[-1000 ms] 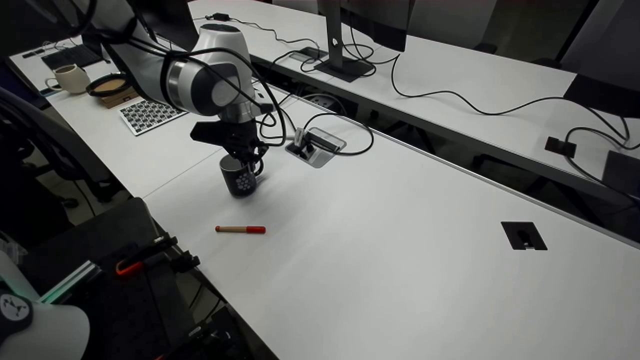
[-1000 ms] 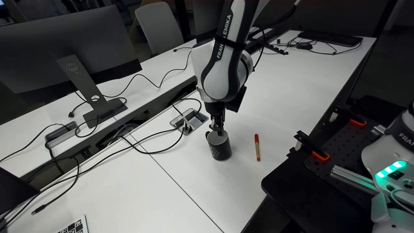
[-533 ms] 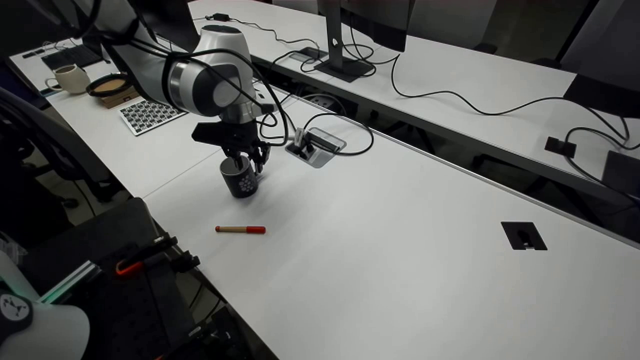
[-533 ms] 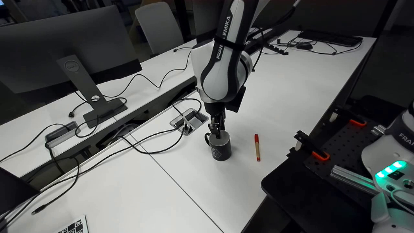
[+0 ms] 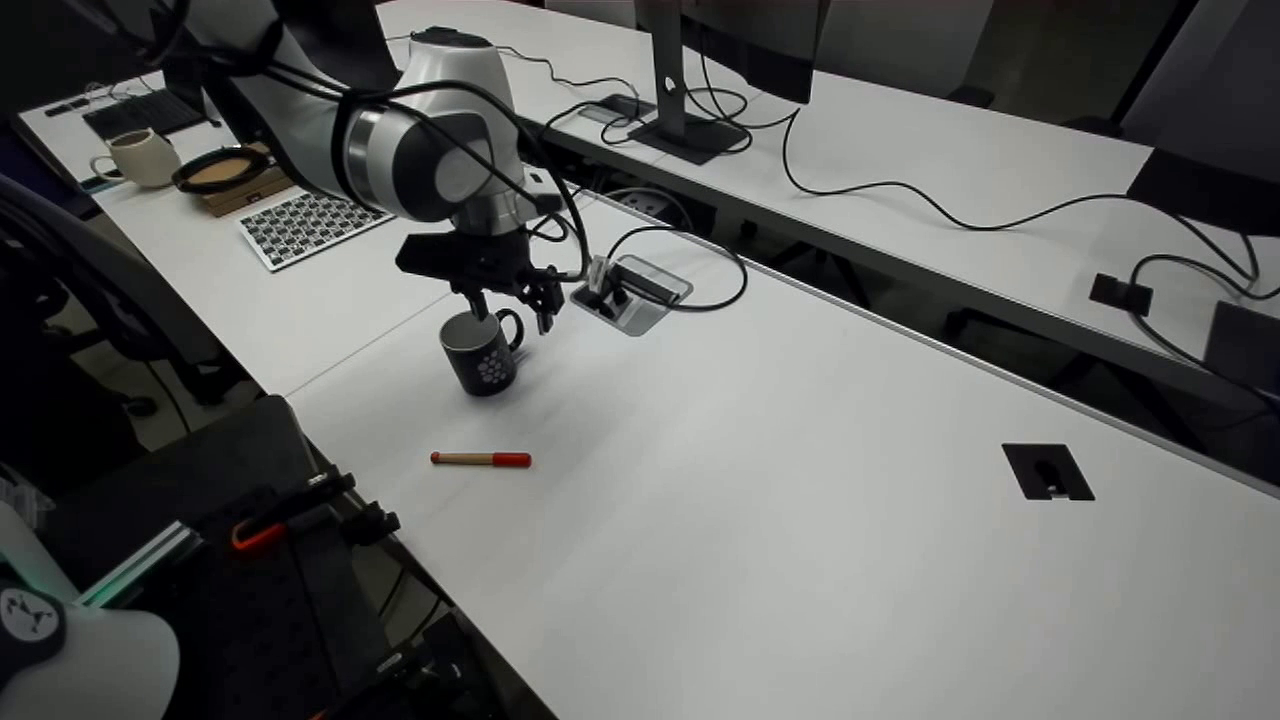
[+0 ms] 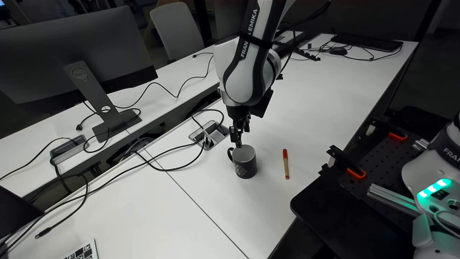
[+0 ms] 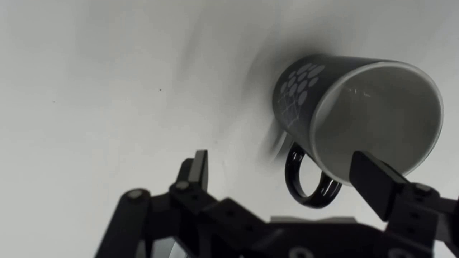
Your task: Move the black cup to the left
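The black cup point(image 5: 475, 355) stands upright on the white table in both exterior views, a pale pattern on its side. From above, the wrist view shows the cup point(image 7: 328, 71) with its grey inside and its glossy handle point(image 7: 294, 175) toward the gripper base. My gripper point(image 7: 281, 156) is open, its fingers spread wide with nothing gripped between them. One finger point(image 7: 374, 182) overlaps the cup's rim in that view; the opposite finger point(image 7: 199, 168) is over bare table. In an exterior view, the gripper point(image 5: 513, 316) hovers just above the cup on its handle side.
A red-tipped marker point(image 5: 482, 459) lies on the table near the cup. Behind the gripper, a socket box point(image 5: 655, 275) with cables is set into the table. A keyboard point(image 5: 305, 230) lies beyond the table seam. Clamps point(image 6: 346, 162) sit at the table edge.
The jaws have gone from shut at the cup's handle side to spread wide. My gripper has risen slightly and shifted off the cup, uncovering the handle. The cup has hardly moved.
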Available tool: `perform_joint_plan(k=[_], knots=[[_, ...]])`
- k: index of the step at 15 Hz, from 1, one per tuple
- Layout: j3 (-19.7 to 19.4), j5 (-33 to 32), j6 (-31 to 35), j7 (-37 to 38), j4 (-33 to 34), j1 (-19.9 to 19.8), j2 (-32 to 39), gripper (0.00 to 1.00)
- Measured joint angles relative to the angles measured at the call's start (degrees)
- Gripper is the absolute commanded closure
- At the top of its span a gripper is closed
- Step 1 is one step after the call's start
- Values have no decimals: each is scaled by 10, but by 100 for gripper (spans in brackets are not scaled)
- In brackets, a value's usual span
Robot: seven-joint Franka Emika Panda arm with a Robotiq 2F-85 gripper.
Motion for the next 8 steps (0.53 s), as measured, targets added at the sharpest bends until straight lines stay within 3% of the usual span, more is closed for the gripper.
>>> perform_joint_plan(k=[8], knots=[[-15, 7, 20, 35, -20, -28, -89, 0]])
